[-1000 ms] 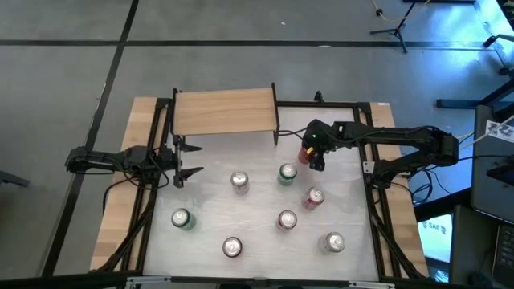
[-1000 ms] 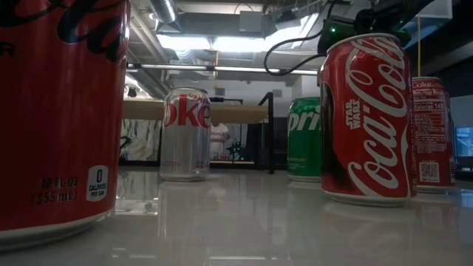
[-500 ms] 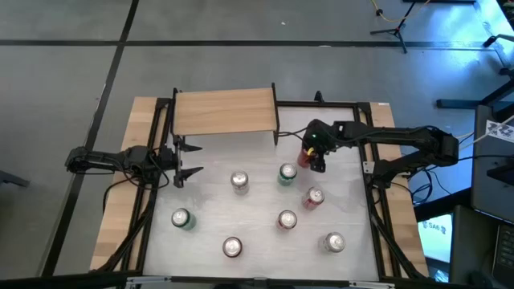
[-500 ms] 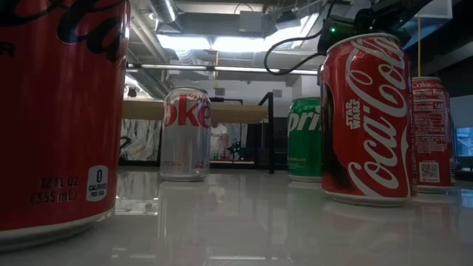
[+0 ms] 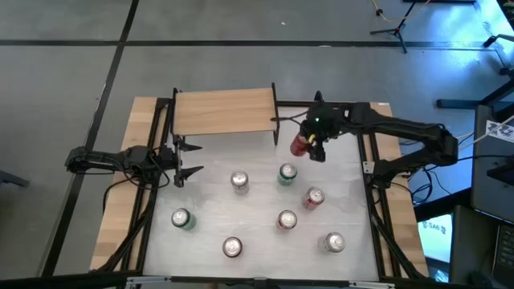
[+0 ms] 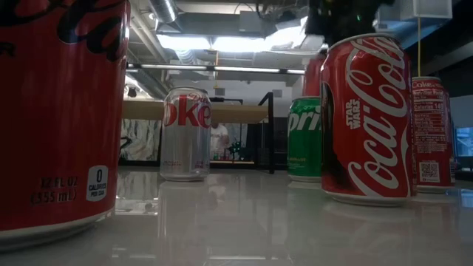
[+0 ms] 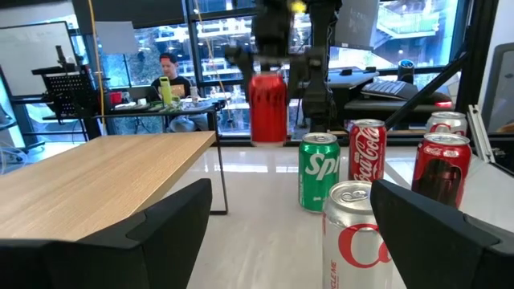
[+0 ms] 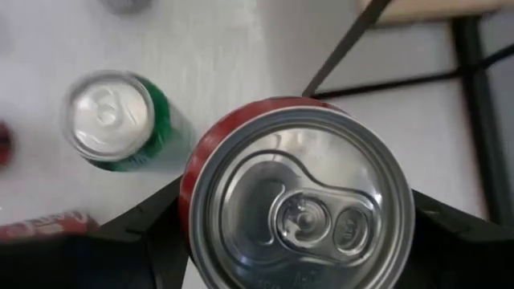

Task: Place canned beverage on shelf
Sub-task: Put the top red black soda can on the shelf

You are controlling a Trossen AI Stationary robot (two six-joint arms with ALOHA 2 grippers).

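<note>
Just right of the shelf, we find the right gripper clamped on a red can, lifted clear to pass the board's edge, while the left gripper waits wide apart.

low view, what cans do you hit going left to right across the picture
big red can at the near left edge → silver diet coke can → green sprite can → red coca-cola can → another red coke can at the right edge
</note>
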